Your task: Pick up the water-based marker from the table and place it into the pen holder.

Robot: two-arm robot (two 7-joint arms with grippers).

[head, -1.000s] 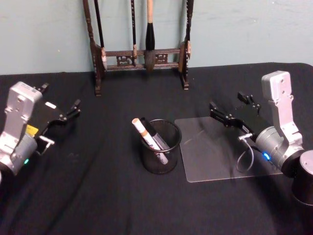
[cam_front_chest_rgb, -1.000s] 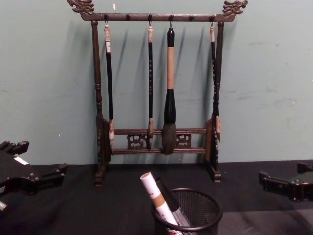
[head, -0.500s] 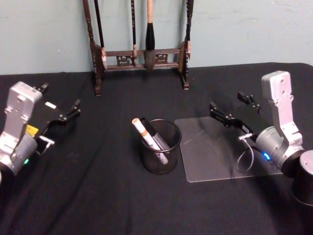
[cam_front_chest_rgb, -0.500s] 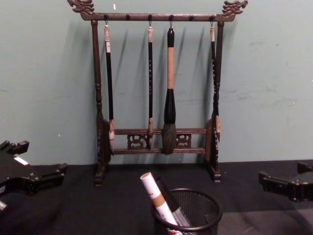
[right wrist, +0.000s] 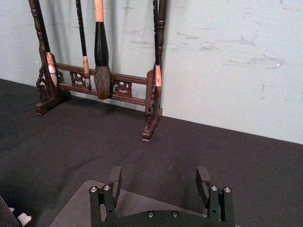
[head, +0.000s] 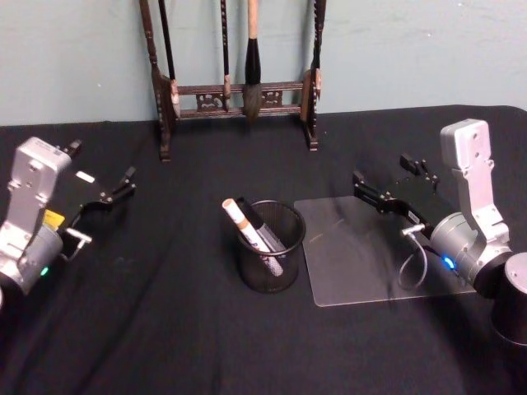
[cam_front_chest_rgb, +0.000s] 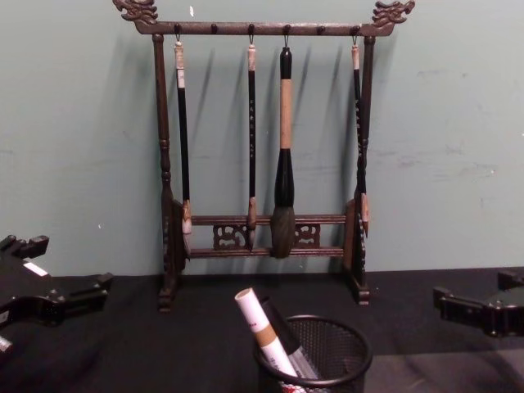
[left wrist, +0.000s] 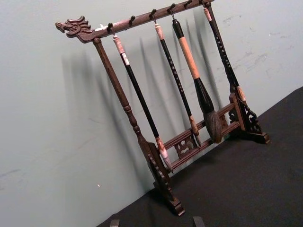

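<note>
Head view: the water-based marker (head: 254, 236) stands tilted inside the pen holder (head: 271, 247), beside a darker pen; you find the left gripper (head: 105, 189) and right gripper (head: 394, 187) well apart from it, both with fingers spread and empty, the right one over a clear mat (head: 370, 251). Right wrist view: the jaws stand apart, facing the brush rack (right wrist: 99, 61). Chest view: the marker's white cap end leans on the rim. Judge the marker light, stiff and smooth; should you regrip, take the mid-barrel across its width, gently, since the plastic may slip.
</note>
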